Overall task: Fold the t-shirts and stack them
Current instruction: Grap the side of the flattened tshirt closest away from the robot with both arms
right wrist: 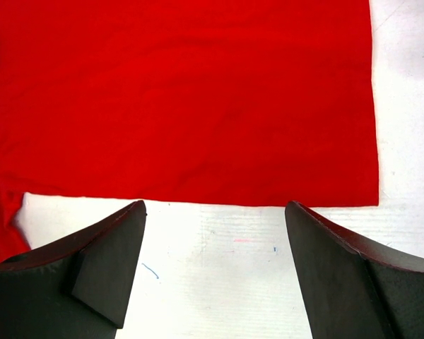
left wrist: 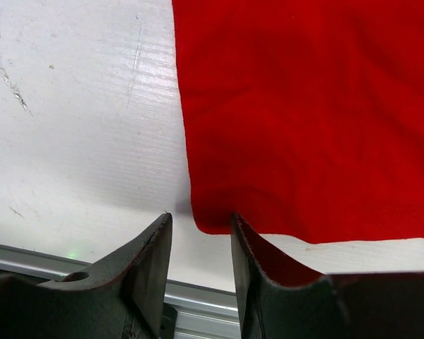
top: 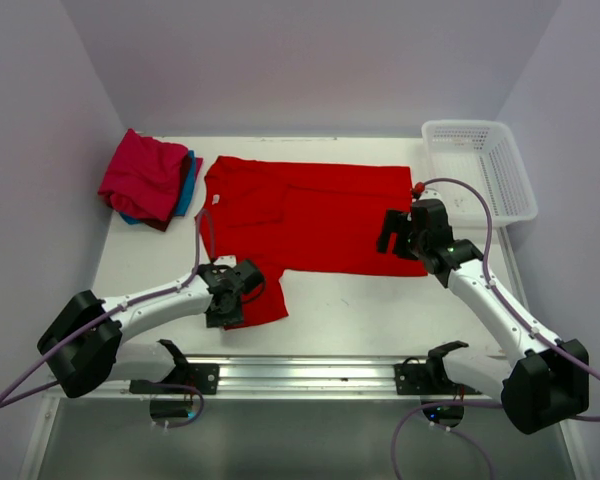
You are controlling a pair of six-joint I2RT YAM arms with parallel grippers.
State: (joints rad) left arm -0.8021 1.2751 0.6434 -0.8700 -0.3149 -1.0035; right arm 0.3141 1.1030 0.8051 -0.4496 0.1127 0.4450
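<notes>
The bright red t-shirt (top: 310,212) lies spread flat in the middle of the table. Its near left sleeve (top: 265,300) reaches toward the front. My left gripper (top: 228,303) is open and empty at that sleeve's left edge. In the left wrist view the sleeve's corner (left wrist: 219,219) lies just beyond the gap of the left gripper (left wrist: 201,220). My right gripper (top: 394,236) is wide open over the shirt's near right edge. In the right wrist view the right gripper (right wrist: 215,206) hangs over bare table just short of the red shirt (right wrist: 198,99). The crimson-pink shirt (top: 142,177) lies folded on the teal-blue shirt (top: 191,182) at the back left.
A white mesh basket (top: 480,165) stands at the back right. A metal rail (top: 310,372) runs along the table's front edge. Purple walls close in the left, back and right sides.
</notes>
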